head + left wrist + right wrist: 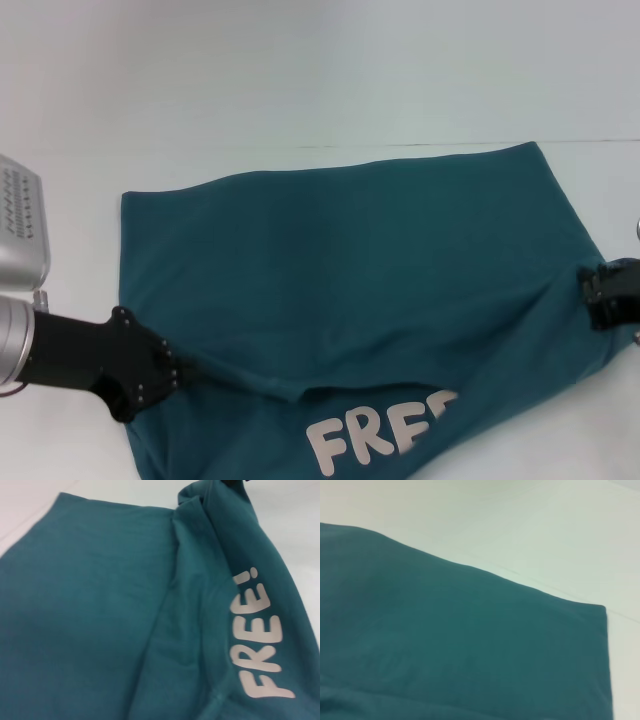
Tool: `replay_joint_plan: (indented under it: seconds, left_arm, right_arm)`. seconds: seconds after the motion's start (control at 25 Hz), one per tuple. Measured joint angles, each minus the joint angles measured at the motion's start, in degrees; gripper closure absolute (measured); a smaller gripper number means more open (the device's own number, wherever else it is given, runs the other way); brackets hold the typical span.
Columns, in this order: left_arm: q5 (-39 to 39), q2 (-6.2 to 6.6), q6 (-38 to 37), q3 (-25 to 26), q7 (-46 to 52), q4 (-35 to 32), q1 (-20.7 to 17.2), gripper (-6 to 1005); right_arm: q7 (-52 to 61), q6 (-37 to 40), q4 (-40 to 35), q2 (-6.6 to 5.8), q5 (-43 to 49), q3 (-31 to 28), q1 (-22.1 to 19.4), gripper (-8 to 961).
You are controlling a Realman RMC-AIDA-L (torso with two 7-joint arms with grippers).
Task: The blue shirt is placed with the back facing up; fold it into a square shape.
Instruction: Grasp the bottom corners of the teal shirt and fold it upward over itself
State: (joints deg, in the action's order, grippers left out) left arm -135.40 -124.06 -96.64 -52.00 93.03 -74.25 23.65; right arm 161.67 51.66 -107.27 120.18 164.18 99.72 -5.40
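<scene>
The blue shirt [350,260] lies spread on the white table [300,80], plain side up over most of its width. Its near edge is turned over, so white letters [380,435] show in the head view. The left wrist view reads the letters [257,640] as "FREE!" on the shirt [100,605]. My left gripper [180,375] pinches the shirt's near left edge. My right gripper [590,290] holds the right edge, and the cloth hangs slack between the two. The right wrist view shows only flat shirt [445,645] and its far corner.
Bare white table surrounds the shirt on the far side and to the right [545,530]. A grey ribbed part of my left arm [20,225] stands at the left edge. A thin dark seam [450,145] crosses the table behind the shirt.
</scene>
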Motion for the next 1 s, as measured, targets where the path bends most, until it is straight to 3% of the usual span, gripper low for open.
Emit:
replay_joint_plan:
  seconds: [0.2,0.72,0.84,1.0]
  left_arm:
    - [-1.9,0.18,0.5,0.0,1.4,1.2,1.2,935]
    - [-4.0,-0.07,-4.1,-1.4,11.6,-1.6,0.8,930]
    - [-4.1,0.05,-6.1,-2.4,14.2,-2.0,1.5,725]
    - [-5.0,0.26,-7.6,-2.7,18.0,-2.0,2.6,558]
  right_arm:
    - [-0.2,4.0,2.2,-0.03,-0.1,-2.5,5.5,920]
    - [-1.7,4.1,6.7,-0.12,0.3,-4.0,10.1,920]
    - [-2.3,4.2,9.2,-0.12,0.7,-3.9,12.1,919]
    - [-2.7,4.3,11.5,-0.12,0.8,-3.6,14.5,917]
